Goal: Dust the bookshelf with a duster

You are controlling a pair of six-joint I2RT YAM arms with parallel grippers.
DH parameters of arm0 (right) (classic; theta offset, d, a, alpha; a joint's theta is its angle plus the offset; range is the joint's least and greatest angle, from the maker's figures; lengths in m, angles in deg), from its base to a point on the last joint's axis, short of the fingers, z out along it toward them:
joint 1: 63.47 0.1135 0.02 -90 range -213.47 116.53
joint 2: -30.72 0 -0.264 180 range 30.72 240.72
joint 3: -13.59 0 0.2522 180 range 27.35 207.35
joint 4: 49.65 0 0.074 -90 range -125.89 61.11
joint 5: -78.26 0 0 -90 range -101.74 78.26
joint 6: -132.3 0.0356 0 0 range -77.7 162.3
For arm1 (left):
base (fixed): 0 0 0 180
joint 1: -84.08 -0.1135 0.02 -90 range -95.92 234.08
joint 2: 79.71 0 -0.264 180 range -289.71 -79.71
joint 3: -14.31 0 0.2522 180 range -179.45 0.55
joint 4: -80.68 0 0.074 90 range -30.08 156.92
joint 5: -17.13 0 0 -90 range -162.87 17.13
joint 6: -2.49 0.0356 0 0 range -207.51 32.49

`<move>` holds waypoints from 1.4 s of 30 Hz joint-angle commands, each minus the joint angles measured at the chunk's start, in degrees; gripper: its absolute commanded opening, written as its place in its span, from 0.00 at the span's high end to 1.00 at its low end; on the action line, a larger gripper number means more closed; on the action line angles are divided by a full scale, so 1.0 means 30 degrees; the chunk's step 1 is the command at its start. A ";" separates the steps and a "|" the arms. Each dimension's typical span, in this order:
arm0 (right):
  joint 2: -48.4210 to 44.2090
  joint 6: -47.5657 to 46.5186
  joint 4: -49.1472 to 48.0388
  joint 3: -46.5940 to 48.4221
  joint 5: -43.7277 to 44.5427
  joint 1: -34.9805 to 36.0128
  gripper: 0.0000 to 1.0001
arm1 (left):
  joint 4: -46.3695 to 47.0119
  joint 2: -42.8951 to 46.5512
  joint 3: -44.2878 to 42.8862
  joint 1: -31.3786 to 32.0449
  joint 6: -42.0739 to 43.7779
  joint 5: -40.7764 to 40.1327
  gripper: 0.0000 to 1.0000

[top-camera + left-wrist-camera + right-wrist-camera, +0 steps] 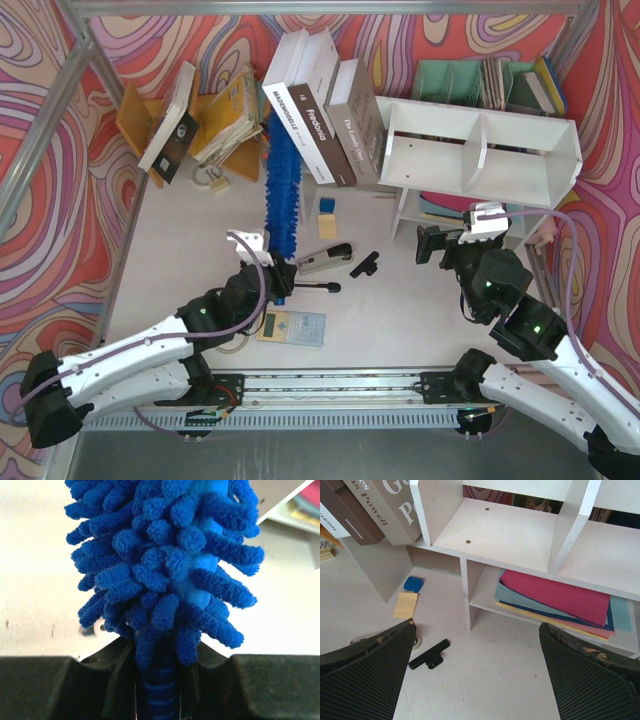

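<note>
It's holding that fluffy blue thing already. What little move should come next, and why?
Probably swing the left gripper to the right, carrying the duster toward the bookshelf. The gripper is shut on the handle, yet the fluffy head lies well left of the shelf's bare white cubbies.

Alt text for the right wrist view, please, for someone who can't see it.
The open right hand faces a large white board bookshelf with a central divider; a stack of coloured paper sheets, red on top, lies in its lower tier. On the white table to the left lie a black clip, a yellow sticky-note pad and a small blue block.
</note>
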 commanded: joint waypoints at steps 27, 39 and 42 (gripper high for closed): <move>-0.0245 0.0067 -0.0020 -0.0085 0.0211 -0.0053 0.01 | 0.2759 -0.3443 0.1350 -0.0242 -0.2358 0.2098 1.00; -0.0139 0.0080 -0.0082 -0.0069 0.0156 -0.0062 0.01 | -0.1141 -0.0004 -0.1692 -0.0732 0.1601 0.0188 1.00; -0.0139 0.0042 -0.0126 -0.0087 0.0156 -0.0073 0.01 | -0.1354 0.0240 -0.1712 -0.0913 0.1777 0.0522 1.00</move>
